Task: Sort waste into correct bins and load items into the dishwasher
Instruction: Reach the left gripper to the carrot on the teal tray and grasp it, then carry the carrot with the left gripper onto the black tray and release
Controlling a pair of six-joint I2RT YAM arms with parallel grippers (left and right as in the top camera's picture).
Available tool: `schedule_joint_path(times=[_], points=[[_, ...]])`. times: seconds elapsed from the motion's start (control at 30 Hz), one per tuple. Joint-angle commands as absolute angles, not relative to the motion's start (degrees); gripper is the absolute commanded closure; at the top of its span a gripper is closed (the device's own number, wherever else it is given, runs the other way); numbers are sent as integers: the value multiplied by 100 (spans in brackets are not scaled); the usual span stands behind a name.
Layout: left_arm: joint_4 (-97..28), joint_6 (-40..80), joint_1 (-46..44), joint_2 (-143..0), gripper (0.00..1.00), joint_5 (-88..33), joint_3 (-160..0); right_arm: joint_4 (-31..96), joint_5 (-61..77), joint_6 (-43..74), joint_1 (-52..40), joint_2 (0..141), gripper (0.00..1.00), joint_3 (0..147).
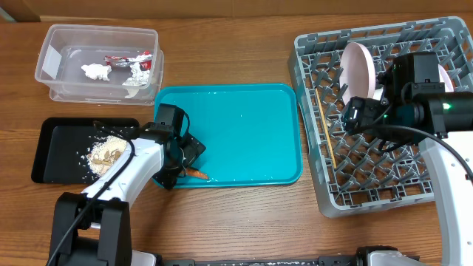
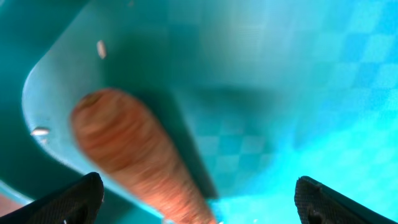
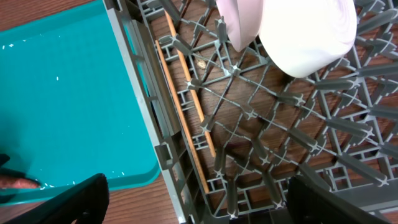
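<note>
A small orange carrot [image 1: 196, 174] [image 2: 134, 146] lies in the front left corner of the teal tray [image 1: 244, 125]. My left gripper [image 1: 179, 164] [image 2: 199, 205] is open and low over it, with the carrot between the fingers, closer to the left one. The grey dishwasher rack [image 1: 325, 193] [image 3: 140, 106] holds a white plate [image 1: 358, 70] [image 3: 239, 25], a bowl [image 3: 308, 31] and chopsticks [image 1: 325, 125] [image 3: 186, 102]. My right gripper [image 1: 355, 114] [image 3: 199, 205] hovers open over the rack's left side, holding nothing.
The clear tub [image 1: 52, 41] at the back left holds a red wrapper [image 1: 133, 58] and white tissue [image 1: 96, 72]. The black tray [image 1: 55, 144] at the front left holds rice scraps [image 1: 103, 151]. A few rice grains [image 2: 101, 48] dot the teal tray.
</note>
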State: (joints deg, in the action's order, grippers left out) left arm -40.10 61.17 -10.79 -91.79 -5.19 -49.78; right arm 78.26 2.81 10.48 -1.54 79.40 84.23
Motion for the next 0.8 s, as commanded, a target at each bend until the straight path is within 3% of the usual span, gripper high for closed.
schedule_joint_path(times=[0.0, 0.27, 0.5, 0.77], points=[[-3894, 6176, -1092, -9271, 3, -388, -4895, 7817, 333, 1046, -137, 7913, 7, 8521], [-3876, 6173, -1092, -9677, 13, -403, -4895, 7817, 333, 1046, -137, 7913, 7, 8521], [-3879, 6171, -1092, -9911, 34, -454, -4895, 7817, 333, 1046, -137, 7913, 7, 8521], [-3848, 6130, -1083, -9911, 69, -436, -4901, 7817, 333, 1046, -137, 7913, 7, 8521]])
